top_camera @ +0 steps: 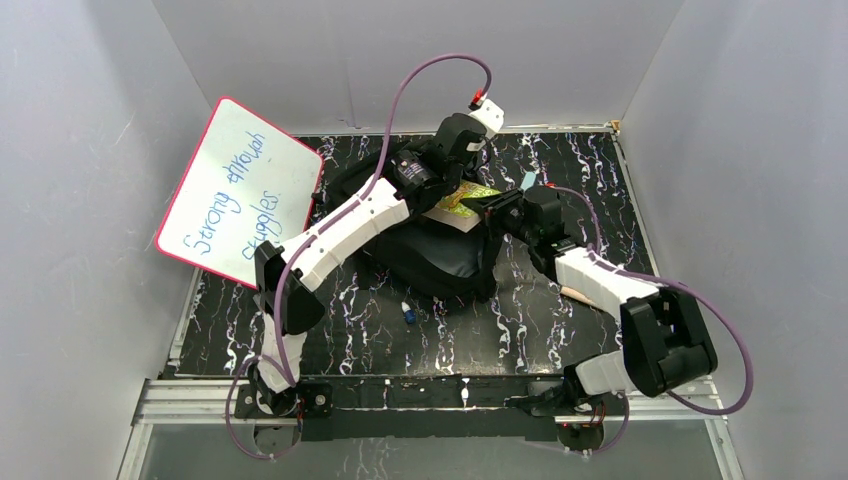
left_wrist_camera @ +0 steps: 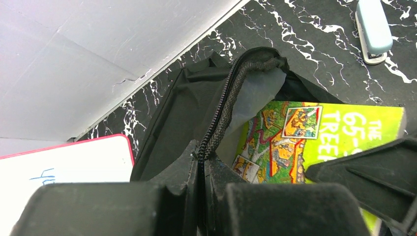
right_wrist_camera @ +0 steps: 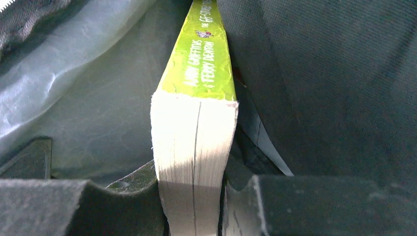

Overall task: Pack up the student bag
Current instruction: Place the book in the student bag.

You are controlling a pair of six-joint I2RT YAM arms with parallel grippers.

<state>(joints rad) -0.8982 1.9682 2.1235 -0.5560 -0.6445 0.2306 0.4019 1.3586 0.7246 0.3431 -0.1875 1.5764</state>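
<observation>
on the black marbled table (top_camera: pixel 350 330) the student bag (top_camera: pixel 440 262) lies at mid-depth between the two arms, with its open mouth at the far end. the right gripper (right_wrist_camera: pixel 193 204) is clamped across the page edge of a green book (right_wrist_camera: pixel 202 69) that sits partway inside the mouth, spine marked "andy griffiths & terry denton", cover legible in part as "the 65-" and "tree"; the left gripper (left_wrist_camera: pixel 201 189) is closed on the bag's zipper edge. farther left a red-edged whiteboard (top_camera: pixel 240 190) leans on the wall, handwritten "strong through struggles", and a pale blue stapler-like item (left_wrist_camera: pixel 373 29) lies near the far wall.
</observation>
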